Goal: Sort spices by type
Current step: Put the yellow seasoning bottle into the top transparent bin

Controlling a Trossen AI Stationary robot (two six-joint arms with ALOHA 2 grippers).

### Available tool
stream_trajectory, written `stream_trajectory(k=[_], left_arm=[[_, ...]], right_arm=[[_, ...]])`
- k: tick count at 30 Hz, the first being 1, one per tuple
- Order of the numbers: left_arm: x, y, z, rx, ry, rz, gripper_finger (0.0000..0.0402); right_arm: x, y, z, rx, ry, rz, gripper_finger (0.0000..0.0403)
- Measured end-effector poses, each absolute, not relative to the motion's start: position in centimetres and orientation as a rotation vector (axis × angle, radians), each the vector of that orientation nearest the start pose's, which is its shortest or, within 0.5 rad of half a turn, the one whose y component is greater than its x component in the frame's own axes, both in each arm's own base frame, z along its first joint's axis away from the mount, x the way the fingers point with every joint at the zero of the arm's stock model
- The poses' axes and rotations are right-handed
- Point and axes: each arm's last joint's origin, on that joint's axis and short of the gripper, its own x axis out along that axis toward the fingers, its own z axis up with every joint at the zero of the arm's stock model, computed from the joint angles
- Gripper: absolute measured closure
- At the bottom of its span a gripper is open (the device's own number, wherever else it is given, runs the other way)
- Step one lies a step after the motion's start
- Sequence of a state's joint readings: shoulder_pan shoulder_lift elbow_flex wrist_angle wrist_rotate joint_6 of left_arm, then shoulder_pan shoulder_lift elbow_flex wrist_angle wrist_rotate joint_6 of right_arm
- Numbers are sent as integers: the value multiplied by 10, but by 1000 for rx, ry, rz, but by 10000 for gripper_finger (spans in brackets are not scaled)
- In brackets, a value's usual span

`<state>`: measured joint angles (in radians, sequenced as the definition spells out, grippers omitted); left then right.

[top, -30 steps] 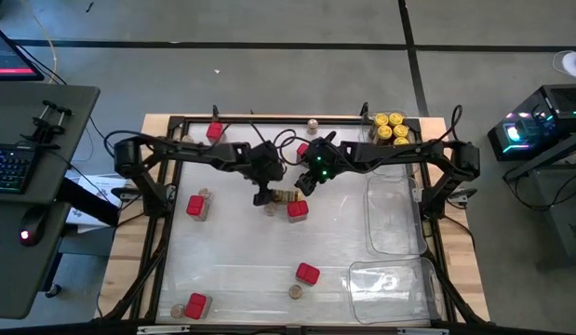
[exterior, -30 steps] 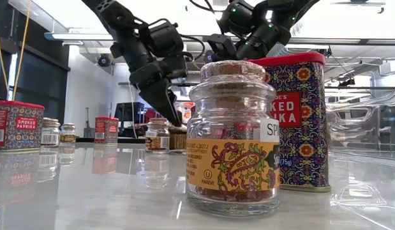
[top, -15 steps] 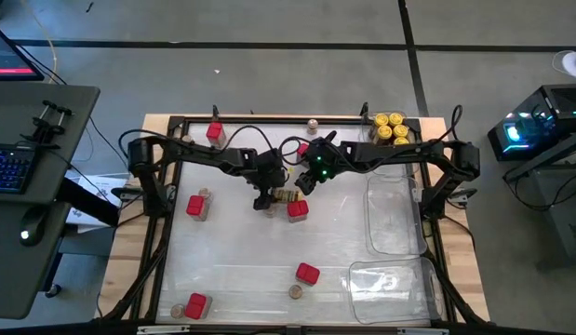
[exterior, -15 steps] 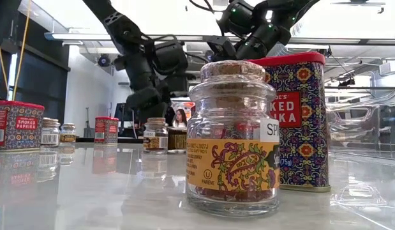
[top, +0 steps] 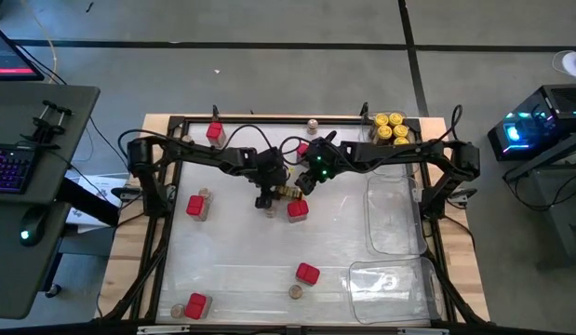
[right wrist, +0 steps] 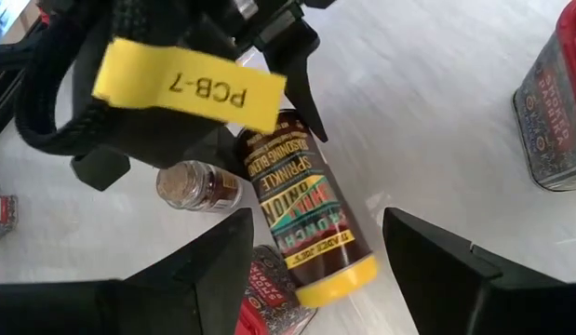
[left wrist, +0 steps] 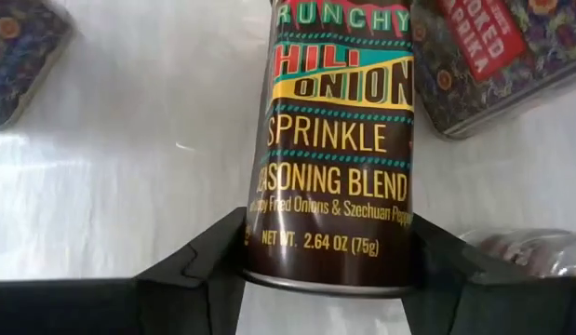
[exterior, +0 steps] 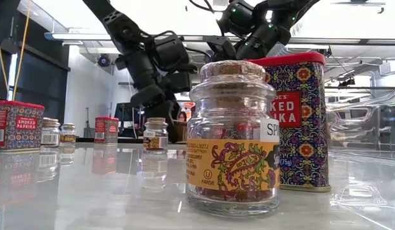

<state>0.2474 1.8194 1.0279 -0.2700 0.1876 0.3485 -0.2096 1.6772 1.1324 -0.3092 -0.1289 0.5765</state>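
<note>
Yellow-lidded jar (left wrist: 332, 140) lying between left fingers (left wrist: 199, 270), gripped near base; right fingers (right wrist: 213, 270) wide.

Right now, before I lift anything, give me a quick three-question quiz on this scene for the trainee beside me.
1. True or false: the chili onion jar stands upright on the table.
2. Which gripper has that jar between its fingers? A) left gripper B) right gripper C) neither
3. Fill in: the right gripper hangs above the jar with its jaws ____ and nothing in them.

Key:
1. False. It lies on its side, next to a red tin.
2. A. The fingers are closed on the jar's base end.
3. open
</note>
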Motion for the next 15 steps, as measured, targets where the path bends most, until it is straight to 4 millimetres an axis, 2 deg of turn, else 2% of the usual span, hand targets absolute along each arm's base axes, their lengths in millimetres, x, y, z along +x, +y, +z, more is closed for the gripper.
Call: stream_trajectory(k=[5, 9, 13, 15], left_arm=[[338, 79, 143, 114, 1024, -148, 205], [331, 85, 153, 93, 1039, -113, 209], [315, 104, 169, 47, 1052, -38, 209], [306, 116, 183, 15, 1019, 15, 209]], right_arm=[[345, -70, 218, 685, 802, -318, 166], [343, -74, 220, 713, 787, -336, 166], [335, -86, 241, 744, 690, -357, 166], [329, -94, 255, 752, 618, -367, 166]])
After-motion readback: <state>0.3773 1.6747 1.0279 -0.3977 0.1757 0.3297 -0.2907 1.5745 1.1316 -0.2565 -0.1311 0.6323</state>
